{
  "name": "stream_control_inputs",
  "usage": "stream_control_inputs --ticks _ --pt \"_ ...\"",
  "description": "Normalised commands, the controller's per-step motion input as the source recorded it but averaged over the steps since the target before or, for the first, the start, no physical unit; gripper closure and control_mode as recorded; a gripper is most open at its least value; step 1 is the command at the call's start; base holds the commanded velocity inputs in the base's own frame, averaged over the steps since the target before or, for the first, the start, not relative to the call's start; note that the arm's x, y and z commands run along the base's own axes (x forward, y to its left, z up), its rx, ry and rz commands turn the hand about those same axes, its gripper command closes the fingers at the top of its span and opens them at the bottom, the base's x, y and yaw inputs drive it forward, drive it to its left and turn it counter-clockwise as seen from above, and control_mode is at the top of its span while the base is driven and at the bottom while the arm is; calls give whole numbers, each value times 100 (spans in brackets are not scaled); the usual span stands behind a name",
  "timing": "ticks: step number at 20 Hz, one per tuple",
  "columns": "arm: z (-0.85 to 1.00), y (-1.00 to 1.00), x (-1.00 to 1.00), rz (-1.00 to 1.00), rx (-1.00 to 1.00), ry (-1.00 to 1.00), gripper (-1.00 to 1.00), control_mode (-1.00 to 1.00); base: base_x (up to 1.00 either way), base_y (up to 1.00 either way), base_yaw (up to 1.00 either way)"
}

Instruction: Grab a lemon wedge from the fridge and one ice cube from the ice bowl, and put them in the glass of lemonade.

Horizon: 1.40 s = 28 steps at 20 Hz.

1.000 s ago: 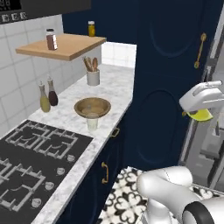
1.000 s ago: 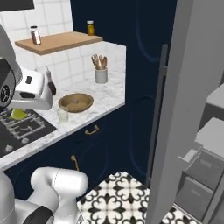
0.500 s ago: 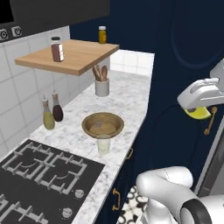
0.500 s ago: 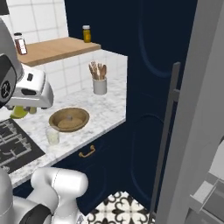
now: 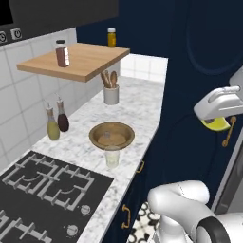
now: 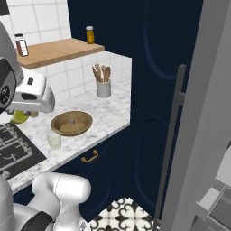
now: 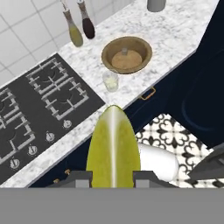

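Observation:
My gripper (image 7: 113, 177) is shut on the lemon wedge (image 7: 113, 146), a yellow-green slice held between its fingertips. In the left base view the gripper (image 5: 217, 116) hangs in front of the navy cabinets, off the counter's right edge, with the lemon wedge (image 5: 214, 125) under the hand. The glass of lemonade (image 5: 112, 157) stands on the marble counter just in front of the brown ice bowl (image 5: 112, 135). From the hand, the glass of lemonade (image 7: 110, 81) and the ice bowl (image 7: 127, 54) lie ahead, with an ice cube (image 7: 124, 50) in the bowl. The grey fridge door (image 6: 198, 113) stands at the right.
A black stove (image 5: 47, 190) fills the counter's near end. Two slim bottles (image 5: 57, 122) stand by the tiled wall, a white utensil crock (image 5: 111, 95) behind the bowl. A wooden shelf (image 5: 76, 59) with jars overhangs the counter. Patterned floor (image 7: 175, 131) lies below the hand.
The whole picture has shifted: the base has driven, so the counter, bowl and glass now sit nearer and more central. The gripper still holds the lemon wedge.

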Motion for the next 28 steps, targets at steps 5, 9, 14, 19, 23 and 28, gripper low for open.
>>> stream_control_inputs --ticks 5,9,14,19,23,28 --pt "0 17 17 0 -2 11 100 -100 0 0 0" --pt "-9 83 79 0 -15 45 100 -100 0 0 0" --pt "-50 68 76 3 -10 18 100 -100 0 0 0" --pt "-100 17 70 6 -1 4 100 -100 0 0 0" --pt "-90 0 53 3 3 -5 100 -100 0 0 0" --pt "-43 11 37 7 2 -16 100 -100 0 0 0"
